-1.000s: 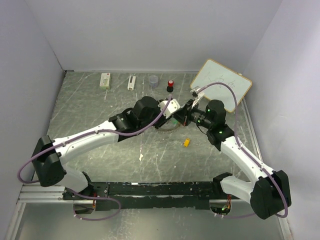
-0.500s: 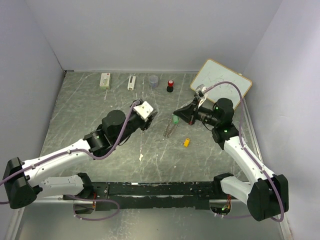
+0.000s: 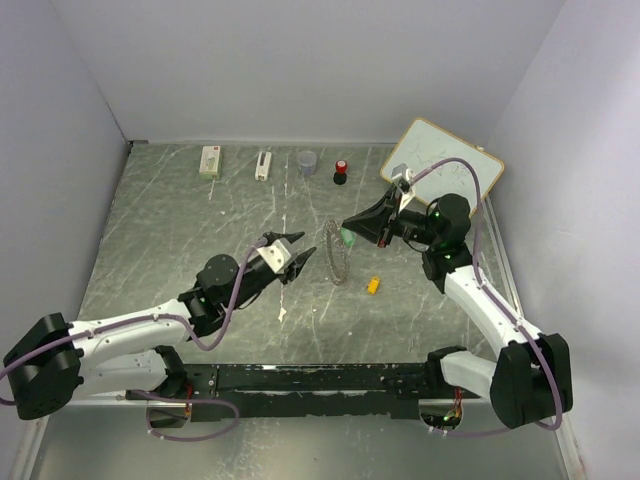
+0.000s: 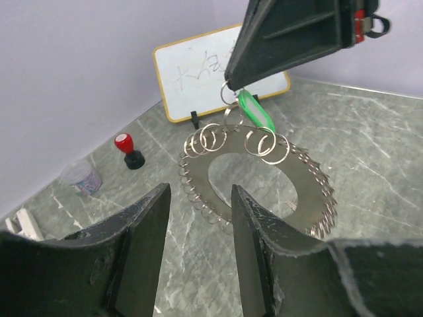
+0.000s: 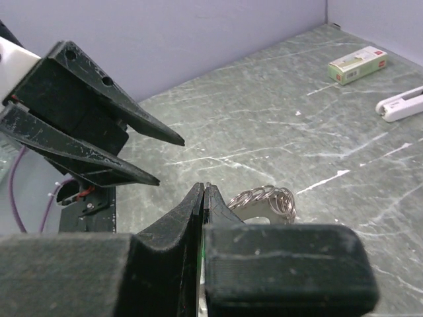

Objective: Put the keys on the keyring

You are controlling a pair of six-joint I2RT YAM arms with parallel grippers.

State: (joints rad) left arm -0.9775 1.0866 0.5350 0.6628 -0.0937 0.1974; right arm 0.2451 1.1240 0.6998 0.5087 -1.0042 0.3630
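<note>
- Task status: one of the two keys is judged fitted. The green key is hanging with its lower end among the small split loops on the rim of the keyring. It is looking threaded on, though the join itself is too small to confirm.
- The yellow key is lying loose on the table, near the keyring and to the left of the right forearm. Fitting it is the step left to do.
- The right gripper is reaching toward the table centre with its fingers pressed together on the top loop of the green key. The keyring is dangling beneath it, edge-on in the overhead view. Whether its lower rim is touching the table cannot be told.
- The left gripper is hovering just beside the keyring on its left side. The arm is lying low and stretched forward. The fingers are standing apart, holding nothing and pointing at the ring's face.
- Judgement: the free left gripper is the likelier one for fetching the yellow key while the right is steadying the ring.
</note>
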